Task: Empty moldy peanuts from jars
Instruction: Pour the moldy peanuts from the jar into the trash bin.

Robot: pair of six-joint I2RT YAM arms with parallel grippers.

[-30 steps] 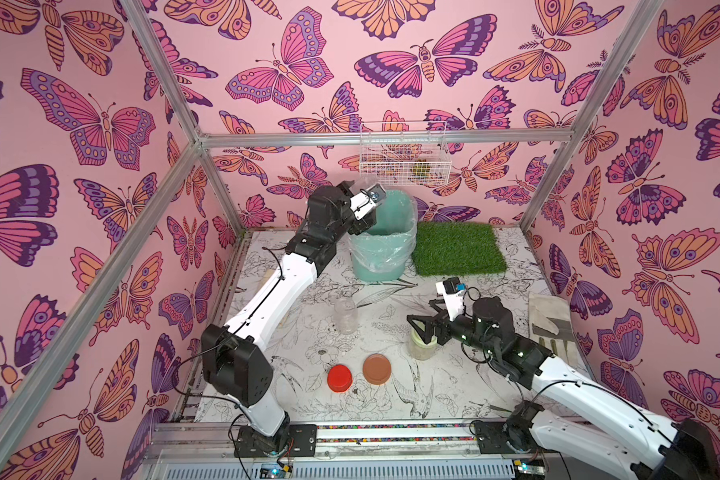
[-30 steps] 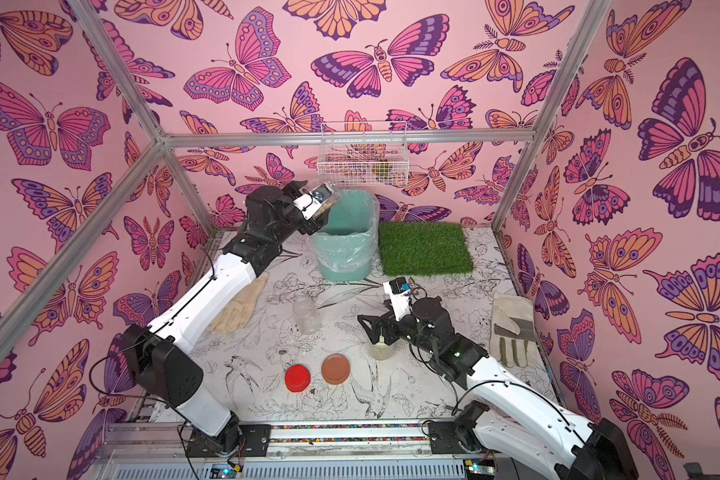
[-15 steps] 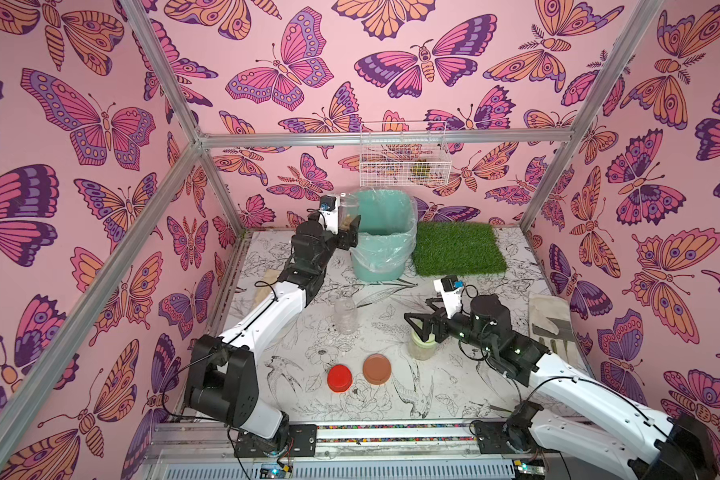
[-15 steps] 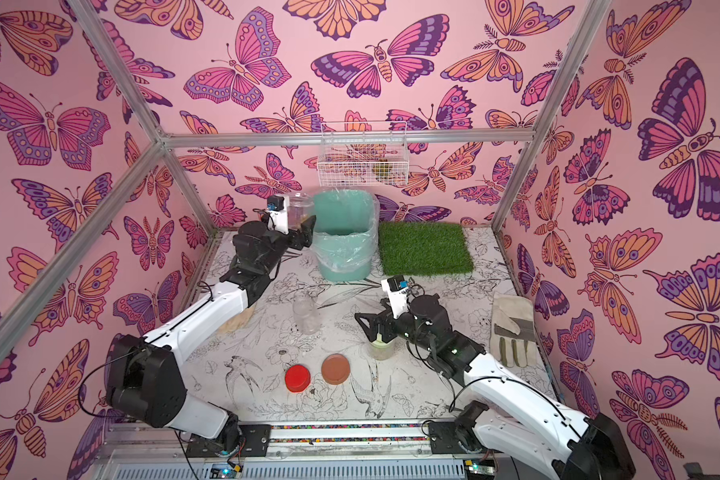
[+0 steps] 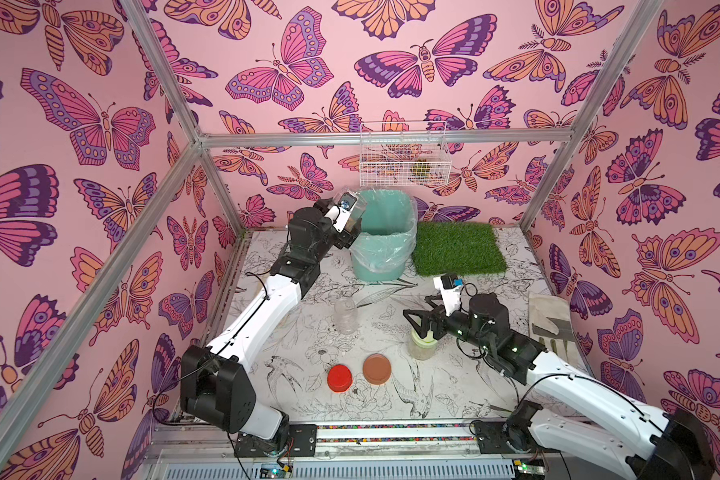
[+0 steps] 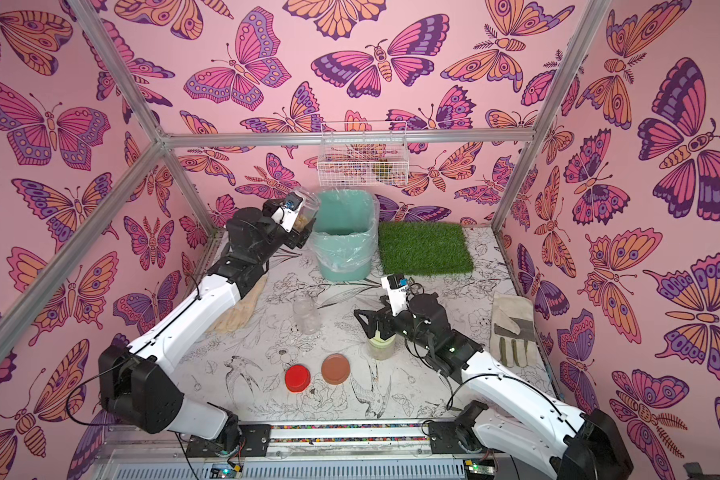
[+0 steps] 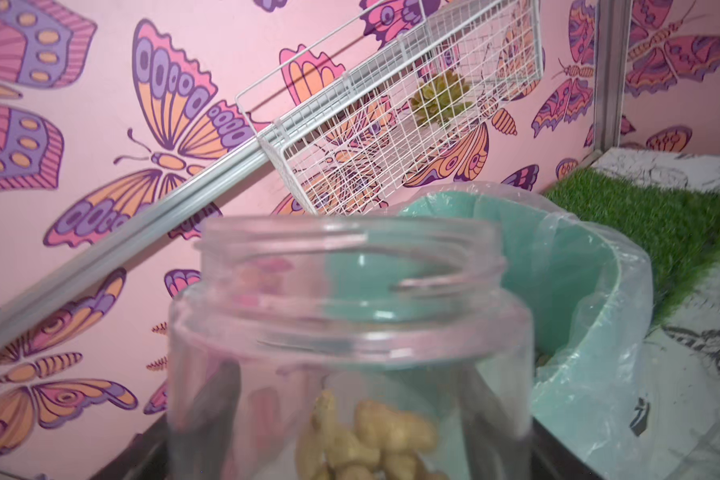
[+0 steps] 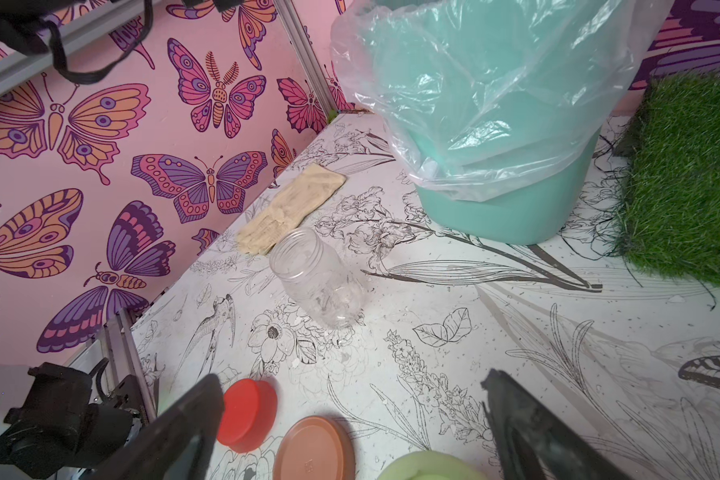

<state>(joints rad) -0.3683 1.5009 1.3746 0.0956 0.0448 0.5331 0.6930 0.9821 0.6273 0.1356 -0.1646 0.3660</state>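
Left wrist view: an open jar point(image 7: 350, 332) of peanuts point(image 7: 371, 440) is gripped by the left gripper point(image 6: 298, 222) beside the bin point(image 7: 599, 266) rim. The right gripper point(image 5: 418, 326) is held open above a lidded jar point(image 5: 421, 347). If tipped early, peanuts may be spilled outside the bin.

Both top views hang high over the six o'clock edge of the table point(image 5: 454, 399), looking down toward the back wall, far enough off to hold both arms whole. They share nearly the whole scene, with the teal bin point(image 5: 381, 270) at twelve o'clock. The left wrist camera sits tight behind an open jar point(image 7: 350, 332), facing the bin's rim and the wire basket point(image 7: 391, 124). The right wrist camera looks low across the table toward eleven o'clock, near an empty jar point(image 8: 316, 282), and shares the bin too.
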